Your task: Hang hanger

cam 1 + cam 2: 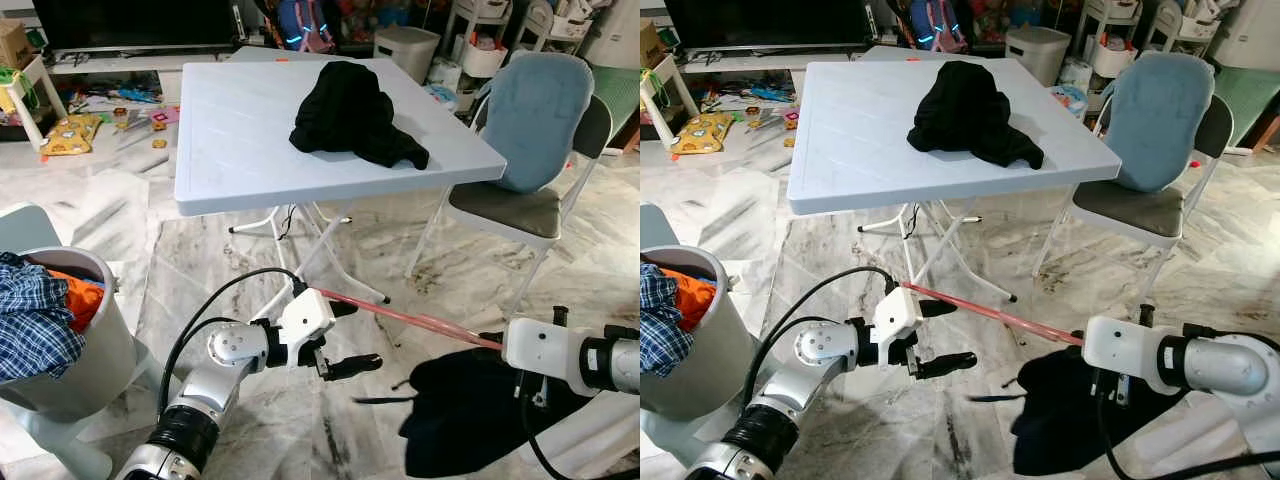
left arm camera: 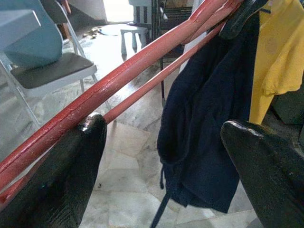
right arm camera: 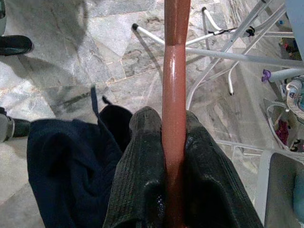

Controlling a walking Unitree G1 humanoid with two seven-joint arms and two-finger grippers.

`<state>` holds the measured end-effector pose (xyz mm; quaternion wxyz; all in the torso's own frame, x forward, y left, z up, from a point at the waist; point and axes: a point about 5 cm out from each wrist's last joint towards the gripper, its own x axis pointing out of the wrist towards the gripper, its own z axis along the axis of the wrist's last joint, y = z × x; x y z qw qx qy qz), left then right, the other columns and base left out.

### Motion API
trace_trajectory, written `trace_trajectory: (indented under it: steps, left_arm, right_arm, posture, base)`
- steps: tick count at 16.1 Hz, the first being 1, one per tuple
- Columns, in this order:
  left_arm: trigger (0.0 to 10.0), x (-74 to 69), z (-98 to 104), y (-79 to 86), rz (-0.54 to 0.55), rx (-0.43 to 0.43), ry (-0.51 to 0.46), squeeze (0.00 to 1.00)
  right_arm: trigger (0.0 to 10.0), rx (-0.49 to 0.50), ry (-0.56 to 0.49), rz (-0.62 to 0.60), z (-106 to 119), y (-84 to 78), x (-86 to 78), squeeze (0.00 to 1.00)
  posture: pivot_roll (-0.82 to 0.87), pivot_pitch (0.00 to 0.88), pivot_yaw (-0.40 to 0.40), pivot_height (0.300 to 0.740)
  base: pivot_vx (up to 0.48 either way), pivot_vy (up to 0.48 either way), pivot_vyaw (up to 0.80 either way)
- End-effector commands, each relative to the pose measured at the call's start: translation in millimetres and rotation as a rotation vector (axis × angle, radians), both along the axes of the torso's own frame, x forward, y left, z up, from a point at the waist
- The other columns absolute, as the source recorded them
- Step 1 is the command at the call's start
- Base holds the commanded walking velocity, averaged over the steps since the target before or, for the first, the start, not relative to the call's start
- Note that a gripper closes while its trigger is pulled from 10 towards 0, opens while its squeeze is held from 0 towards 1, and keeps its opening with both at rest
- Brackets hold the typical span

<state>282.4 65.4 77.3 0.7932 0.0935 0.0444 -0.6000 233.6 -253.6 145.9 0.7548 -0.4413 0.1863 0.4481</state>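
Right now the red hanger [image 1: 400, 315] slants low over the floor in front of the table [image 1: 230, 150], its navy garment [image 1: 470, 415] drooping from the end nearest the right tool [image 3: 175, 142], whose fingers are pinched tight on the bar. The left tool [image 1: 340, 340], fingers spread apart, sits at the hanger's other end with one finger [image 2: 61, 175] against it. To do this well, I'd keep that grip firm and the bar level while carrying; the hook and any rail to hang it on are hidden from here.

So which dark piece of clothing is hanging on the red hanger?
The navy garment by the right hand, low over the floor, hangs from the red hanger. The black garment just lies bunched on the table.
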Motion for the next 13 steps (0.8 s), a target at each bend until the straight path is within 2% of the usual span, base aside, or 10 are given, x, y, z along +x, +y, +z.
trace_trajectory:
  steps: [1, 6, 8, 10, 12, 13]
  left_arm:
    - [10.0, -1.2, 11, -9.8, -0.048, -0.024, -0.048, 1.00]
    - [10.0, 0.2, 1, -10.0, 0.007, 0.016, -0.029, 1.00]
    - [10.0, -0.6, -2, -13.3, 0.017, 0.020, -0.022, 0.97]
    - [10.0, 0.2, 0, -15.2, 0.027, 0.005, -0.031, 0.95]
    - [10.0, 11.9, 18, -16.6, 0.087, -0.081, -0.103, 0.94]
    - [10.0, 17.0, 25, -14.8, 0.091, -0.081, -0.141, 0.75]
  right_arm:
    - [10.0, -0.038, 0.030, 0.016, -5, -0.6, 1.0, 0.00]
    - [10.0, 0.014, -0.037, -0.049, -1, 6.3, 20.6, 0.00]
    - [10.0, 0.052, -0.086, -0.102, 3, 11.3, 33.7, 0.00]
    - [10.0, 0.046, -0.087, -0.104, 2, 12.4, 35.2, 0.00]
    - [10.0, 0.009, -0.043, -0.080, -4, 8.6, 29.1, 0.00]
    - [10.0, -0.001, -0.019, -0.067, -6, 6.6, 24.9, 0.00]
  posture:
    - [-0.01, 0.000, -0.081, 0.740]
    - [-0.01, 0.000, -0.083, 0.740]
    - [-0.01, 0.000, -0.085, 0.740]
    - [-0.01, 0.000, -0.085, 0.740]
    - [-0.01, 0.000, -0.086, 0.740]
    - [-0.01, 0.000, -0.087, 0.740]
  base:
    - [0.000, 0.000, 0.00]
    - [0.000, 0.000, 0.00]
    - [0.000, 0.000, 0.00]
    - [0.000, 0.000, 0.00]
    - [0.000, 0.000, 0.00]
    - [0.000, 0.000, 0.00]
